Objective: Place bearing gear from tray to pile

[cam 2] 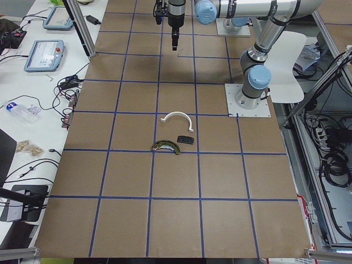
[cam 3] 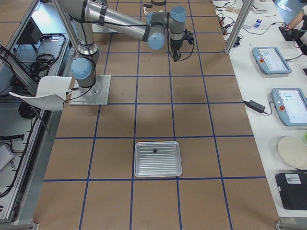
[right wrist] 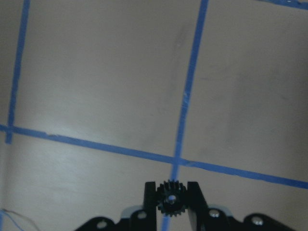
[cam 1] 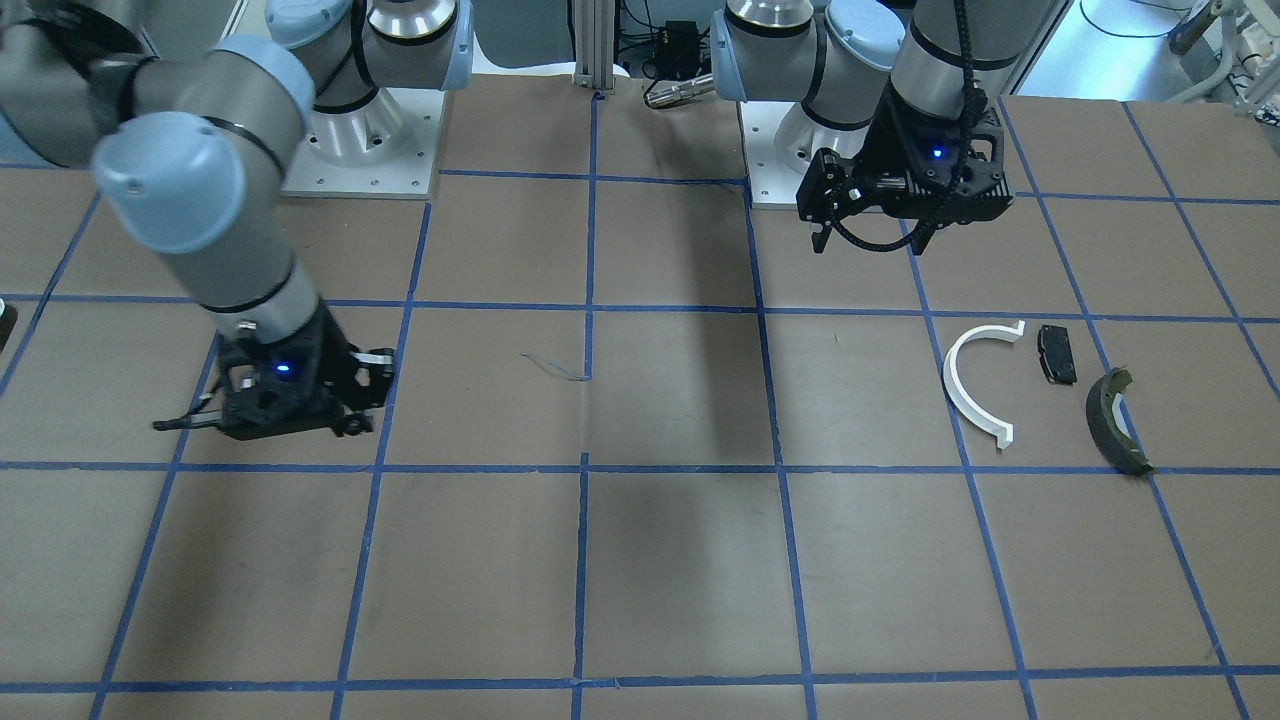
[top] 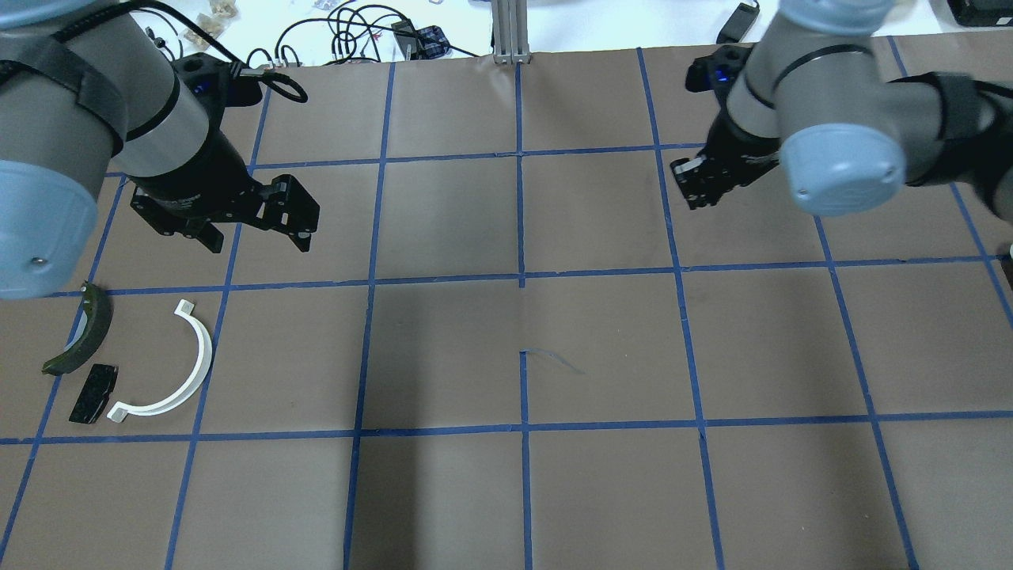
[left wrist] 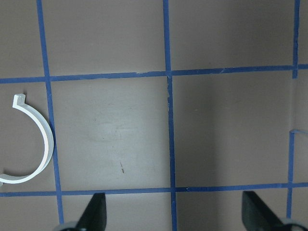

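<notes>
My right gripper (right wrist: 172, 188) is shut on a small black bearing gear (right wrist: 168, 198) and holds it above the brown table, over a blue tape line. In the overhead view it (top: 696, 188) hangs at the far right. The pile lies at the left: a white half-ring arc (top: 206, 352), a flat black pad (top: 93, 393) and a dark olive curved piece (top: 79, 347). My left gripper (top: 257, 237) is open and empty, above the table just beyond the arc. The left wrist view shows the arc (left wrist: 48, 144) and both open fingertips (left wrist: 96, 211). The metal tray (cam 3: 158, 167) shows only in the exterior right view.
A small dark part (cam 3: 154, 151) lies in the tray. Blue tape lines divide the table into squares. Cables and a metal post (top: 510, 32) stand at the far edge. Tablets (cam 3: 271, 60) lie on a side bench.
</notes>
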Robot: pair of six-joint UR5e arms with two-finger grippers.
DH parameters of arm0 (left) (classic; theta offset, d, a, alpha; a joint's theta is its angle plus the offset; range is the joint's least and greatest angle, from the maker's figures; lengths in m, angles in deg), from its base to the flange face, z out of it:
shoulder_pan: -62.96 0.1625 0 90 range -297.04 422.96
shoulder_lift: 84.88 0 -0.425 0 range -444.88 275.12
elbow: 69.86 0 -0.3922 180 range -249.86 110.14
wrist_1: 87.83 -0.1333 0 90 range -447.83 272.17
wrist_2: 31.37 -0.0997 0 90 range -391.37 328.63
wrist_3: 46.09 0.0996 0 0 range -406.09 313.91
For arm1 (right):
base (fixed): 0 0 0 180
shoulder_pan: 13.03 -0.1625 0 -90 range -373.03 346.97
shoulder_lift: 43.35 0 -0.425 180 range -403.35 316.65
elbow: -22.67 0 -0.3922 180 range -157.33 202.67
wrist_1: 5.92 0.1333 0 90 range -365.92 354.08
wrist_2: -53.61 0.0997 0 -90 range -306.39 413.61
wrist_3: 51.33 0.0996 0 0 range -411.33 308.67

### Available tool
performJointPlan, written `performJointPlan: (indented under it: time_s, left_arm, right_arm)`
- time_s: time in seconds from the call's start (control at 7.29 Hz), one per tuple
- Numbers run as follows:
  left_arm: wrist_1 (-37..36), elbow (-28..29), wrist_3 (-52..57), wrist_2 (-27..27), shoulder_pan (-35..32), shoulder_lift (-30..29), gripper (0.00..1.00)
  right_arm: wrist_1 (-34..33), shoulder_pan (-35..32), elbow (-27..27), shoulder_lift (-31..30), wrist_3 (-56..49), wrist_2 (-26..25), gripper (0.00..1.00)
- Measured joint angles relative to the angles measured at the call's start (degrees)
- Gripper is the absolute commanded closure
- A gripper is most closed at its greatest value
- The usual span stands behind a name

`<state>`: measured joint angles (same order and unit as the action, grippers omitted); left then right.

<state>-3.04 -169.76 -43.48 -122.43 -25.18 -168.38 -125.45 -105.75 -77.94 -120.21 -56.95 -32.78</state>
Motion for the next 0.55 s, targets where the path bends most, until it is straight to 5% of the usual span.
performJointPlan:
  time_s: [0.27, 0.55]
  left_arm:
    - [-0.3, -0.06, 0.29, 0.03, 0.69, -0.06, 0.0]
    - [-0.73, -0.57, 0.5, 0.13, 0.84, -0.36, 0.0]
  right_arm:
    - [-8.04, -11.05, 0.23, 6.18, 16.65, -0.2, 0.95]
    - [-14.23, -17.45, 0.28, 12.92, 25.12, -0.43, 0.49]
